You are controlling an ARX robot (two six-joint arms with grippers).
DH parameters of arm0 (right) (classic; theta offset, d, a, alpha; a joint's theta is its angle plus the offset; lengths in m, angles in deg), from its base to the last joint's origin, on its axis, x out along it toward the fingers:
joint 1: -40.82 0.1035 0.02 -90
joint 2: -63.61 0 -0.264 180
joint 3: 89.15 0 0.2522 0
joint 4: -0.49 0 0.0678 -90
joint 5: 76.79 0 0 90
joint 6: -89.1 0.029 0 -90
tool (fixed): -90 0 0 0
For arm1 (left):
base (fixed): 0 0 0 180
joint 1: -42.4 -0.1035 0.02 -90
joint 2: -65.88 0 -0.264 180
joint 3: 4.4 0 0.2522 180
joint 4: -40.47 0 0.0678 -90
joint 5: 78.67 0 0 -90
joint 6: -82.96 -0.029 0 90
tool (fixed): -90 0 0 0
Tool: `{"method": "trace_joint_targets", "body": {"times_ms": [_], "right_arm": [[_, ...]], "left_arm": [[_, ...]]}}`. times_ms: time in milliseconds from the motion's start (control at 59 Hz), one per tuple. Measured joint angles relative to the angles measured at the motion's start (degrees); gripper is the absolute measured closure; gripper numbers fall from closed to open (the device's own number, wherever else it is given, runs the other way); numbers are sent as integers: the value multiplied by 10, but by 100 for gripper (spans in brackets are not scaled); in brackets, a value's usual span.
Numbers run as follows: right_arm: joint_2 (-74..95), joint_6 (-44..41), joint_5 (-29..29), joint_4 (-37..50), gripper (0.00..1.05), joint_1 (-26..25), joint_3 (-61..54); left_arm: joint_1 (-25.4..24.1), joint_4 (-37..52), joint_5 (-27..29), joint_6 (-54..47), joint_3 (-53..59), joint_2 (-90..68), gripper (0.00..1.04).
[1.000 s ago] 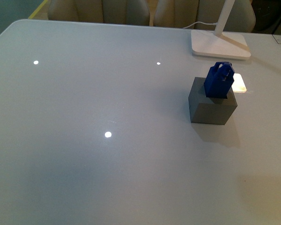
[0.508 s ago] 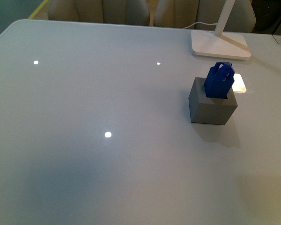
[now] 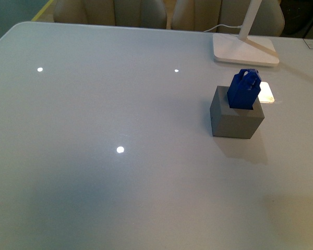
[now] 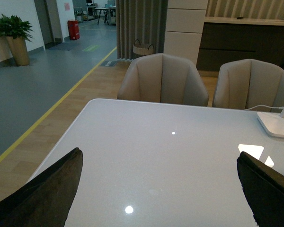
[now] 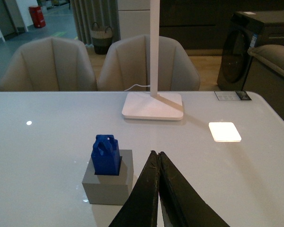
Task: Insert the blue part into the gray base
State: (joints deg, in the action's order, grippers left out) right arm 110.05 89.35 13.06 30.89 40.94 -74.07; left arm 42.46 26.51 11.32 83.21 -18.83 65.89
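The dark-blue part (image 3: pixel 244 89) stands upright in the square hole of the gray base (image 3: pixel 236 120) on the right of the white table; its looped top sticks out above the cube. Both show in the right wrist view, the blue part (image 5: pixel 105 154) in the gray base (image 5: pixel 108 185). My right gripper (image 5: pixel 157 156) is shut and empty, apart from the cube and beside it. My left gripper (image 4: pixel 158 163) is open and empty over bare table; only its dark fingertips (image 4: pixel 47 194) show. Neither arm is in the front view.
A white lamp base (image 3: pixel 245 49) with its stem stands at the back right, behind the cube. A bright light patch (image 3: pixel 267 92) lies on the table beside the cube. Beige chairs (image 4: pixel 162 78) stand along the far table edge.
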Motion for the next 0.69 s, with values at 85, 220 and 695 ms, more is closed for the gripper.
{"method": "trace_joint_targets", "body": {"times_ms": [85,220,695], "right_arm": [[-35,0,0,-30,103,0,-2],[-95,0,0,-83,103,0,-2],[-264,0,0,-242,103,0,-3]], "left_arm": [[0,0,0,0,0,0,7],[0,0,0,0,0,0,7],[0,0,0,0,0,0,7]]}}
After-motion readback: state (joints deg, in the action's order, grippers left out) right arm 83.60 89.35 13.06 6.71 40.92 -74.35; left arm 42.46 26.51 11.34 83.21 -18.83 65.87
